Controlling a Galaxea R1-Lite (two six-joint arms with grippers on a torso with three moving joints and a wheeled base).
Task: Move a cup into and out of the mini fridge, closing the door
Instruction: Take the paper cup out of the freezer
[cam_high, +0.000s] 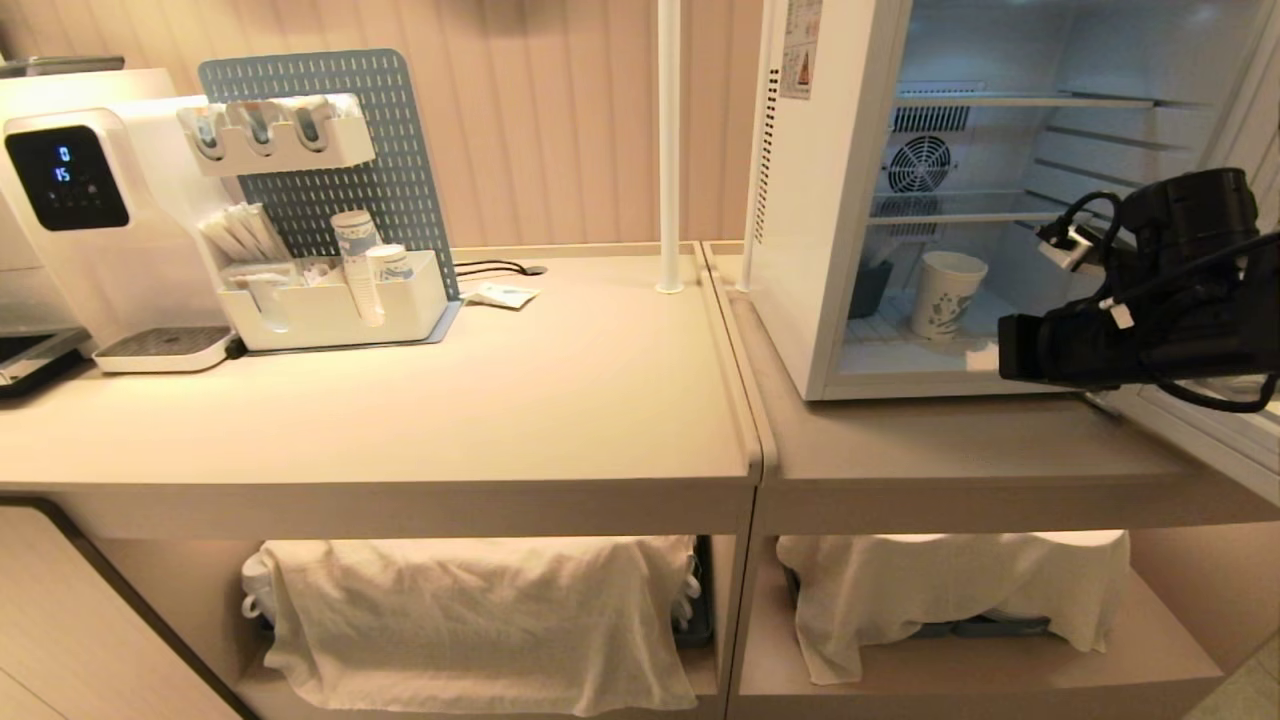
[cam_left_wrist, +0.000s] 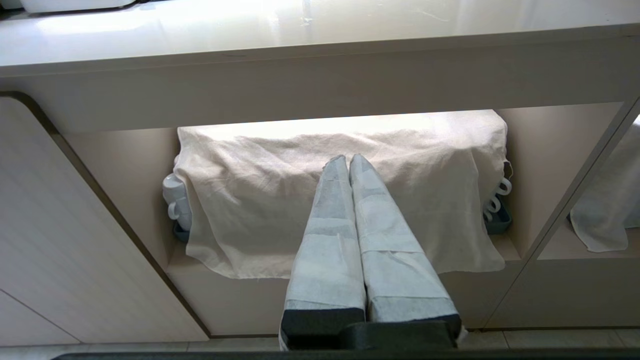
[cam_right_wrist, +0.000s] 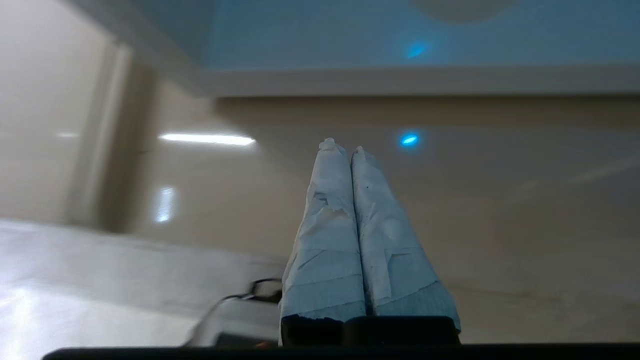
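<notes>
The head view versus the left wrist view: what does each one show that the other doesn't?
Only the head view shows the mini fridge standing open with the cup on its floor, the right arm in front of it, and the coffee machine. Only the left wrist view shows the left gripper, its fingers shut and empty, low before the shelves. Both show the pale counter and the white cloth draped over mugs beneath it.

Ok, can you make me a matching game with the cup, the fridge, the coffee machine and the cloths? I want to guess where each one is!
Things:
1. cup
2. fridge
3. coffee machine
4. cloths

Places:
A. far left of the counter
B. under the counter, draped over things
C. inside the fridge, on its floor
D. right side of the counter, standing open

Pairs: 1-C, 2-D, 3-A, 4-B
</notes>
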